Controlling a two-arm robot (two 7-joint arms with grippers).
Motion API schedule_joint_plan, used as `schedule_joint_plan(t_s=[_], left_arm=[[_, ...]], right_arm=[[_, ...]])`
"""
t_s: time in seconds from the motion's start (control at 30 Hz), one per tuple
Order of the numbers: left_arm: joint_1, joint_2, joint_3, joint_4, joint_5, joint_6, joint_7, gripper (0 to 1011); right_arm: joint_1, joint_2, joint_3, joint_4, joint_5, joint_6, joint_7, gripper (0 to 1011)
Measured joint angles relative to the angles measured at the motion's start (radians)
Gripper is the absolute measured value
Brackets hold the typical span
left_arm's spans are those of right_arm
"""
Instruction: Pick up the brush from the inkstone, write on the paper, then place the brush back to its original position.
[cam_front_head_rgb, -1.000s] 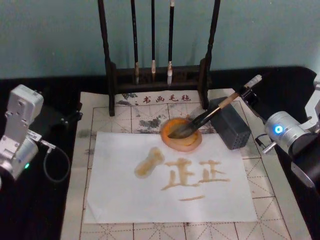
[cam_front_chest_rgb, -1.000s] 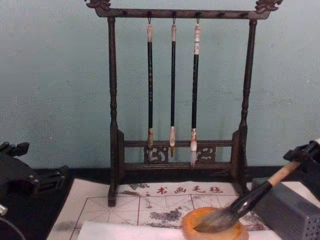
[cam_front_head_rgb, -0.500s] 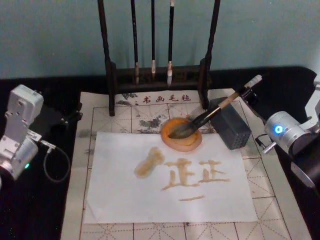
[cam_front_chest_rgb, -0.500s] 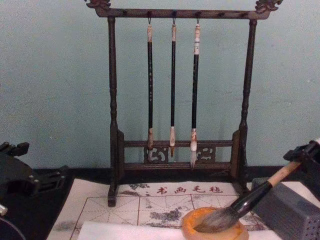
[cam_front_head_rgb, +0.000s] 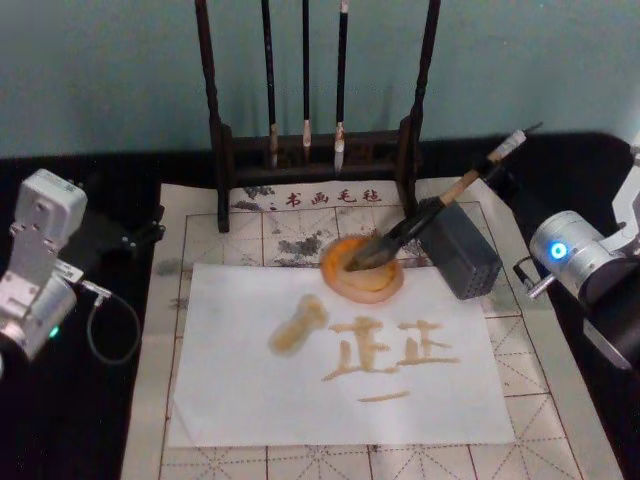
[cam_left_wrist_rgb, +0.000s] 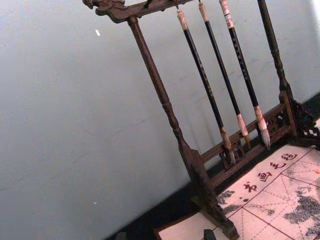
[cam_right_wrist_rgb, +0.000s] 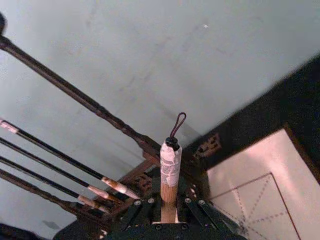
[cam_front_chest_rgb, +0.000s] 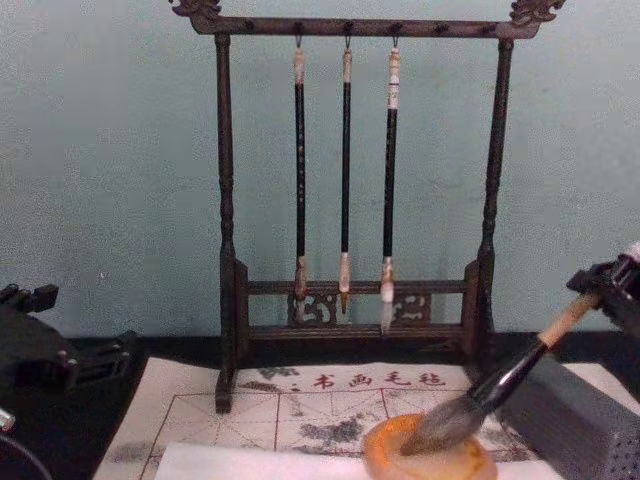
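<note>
The brush (cam_front_head_rgb: 410, 228) leans steeply, its grey tuft down in the round orange-brown inkstone (cam_front_head_rgb: 362, 290) and its pale handle rising to the back right. My right gripper (cam_front_head_rgb: 494, 168) is shut on the upper handle; in the right wrist view the taped handle end (cam_right_wrist_rgb: 170, 160) sticks out between its fingers (cam_right_wrist_rgb: 135, 210). In the chest view the brush (cam_front_chest_rgb: 510, 375) slants from the inkstone (cam_front_chest_rgb: 400, 455) up to the right gripper (cam_front_chest_rgb: 612, 285). The white paper (cam_front_head_rgb: 250, 400) lies in front, bearing orange-brown characters. My left gripper (cam_front_head_rgb: 125, 238) is parked at the left, off the mat.
A dark wooden rack (cam_front_head_rgb: 310, 150) with three thin hanging brushes stands behind the inkstone. A grey perforated block (cam_front_head_rgb: 462, 255) sits just right of the inkstone, under the brush handle. A gridded felt mat (cam_front_head_rgb: 200, 235) lies under everything.
My right gripper has risen, tipping the brush handle steeper. The tuft has shifted slightly right inside the inkstone. The left arm has not moved.
</note>
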Motion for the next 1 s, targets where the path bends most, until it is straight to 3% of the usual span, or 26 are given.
schedule_joint_plan(t_s=[0.17,0.33,0.8,1.0], left_arm=[[0.000,0.000,0.000,0.000,0.000,0.000,0.000,1001],[0.000,0.000,0.000,0.000,0.000,0.000,0.000,1001],[0.000,0.000,0.000,0.000,0.000,0.000,0.000,1001],[0.000,0.000,0.000,0.000,0.000,0.000,0.000,1001]], right_arm=[[0.000,0.019,-0.016,-0.023,-0.011,-0.018,0.012,181],[-0.004,0.046,-0.043,-0.053,-0.055,-0.054,0.028,181],[-0.046,0.134,-0.091,-0.163,-0.292,-0.191,0.146,181],[-0.066,0.164,-0.107,-0.190,-0.366,-0.238,0.202,181]])
